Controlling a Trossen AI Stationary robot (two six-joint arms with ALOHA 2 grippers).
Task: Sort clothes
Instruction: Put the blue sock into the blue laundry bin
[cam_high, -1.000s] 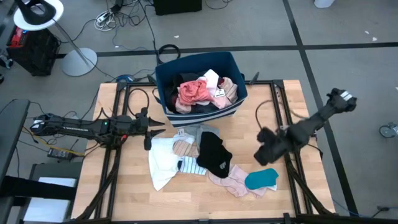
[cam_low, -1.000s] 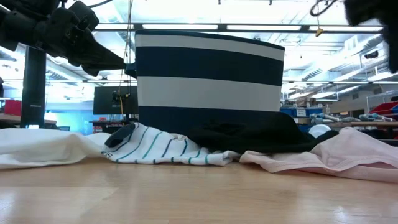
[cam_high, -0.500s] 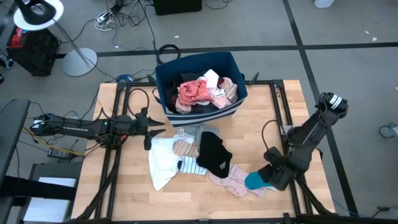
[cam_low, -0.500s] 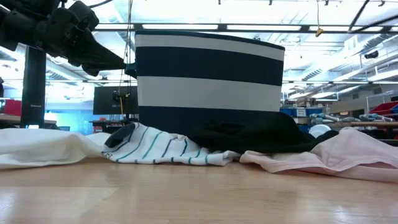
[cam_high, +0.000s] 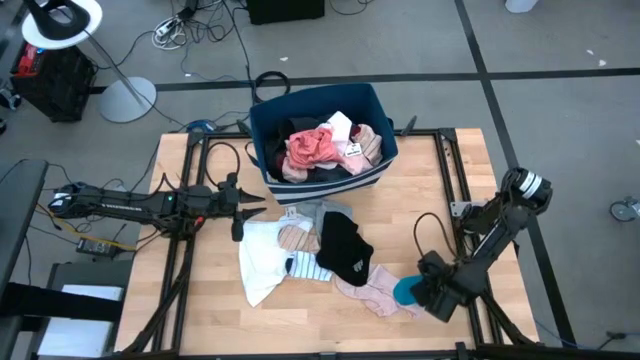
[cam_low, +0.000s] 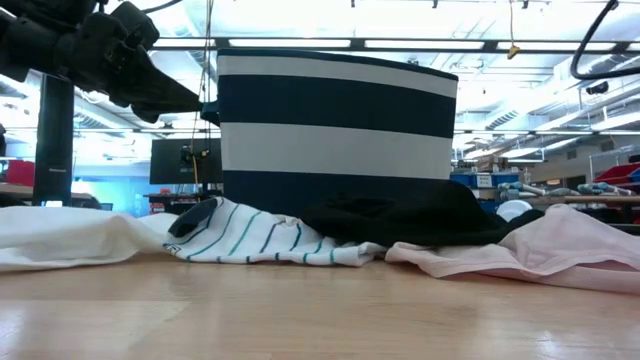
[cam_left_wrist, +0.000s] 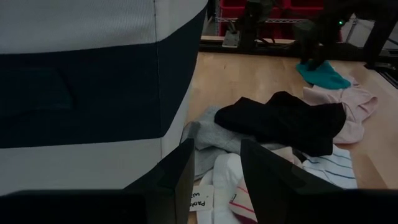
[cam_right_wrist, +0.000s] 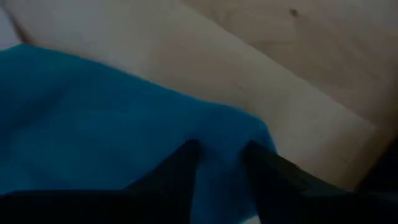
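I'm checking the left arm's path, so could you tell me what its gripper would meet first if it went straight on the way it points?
Probably the near corner of the striped bin; depth is hard to judge.

A navy blue fabric bin with white stripes stands at the far edge of a light wooden table. Beyond the bin, black cables trail across the grey floor. Far left of the bin stands a white round-based lamp stand.
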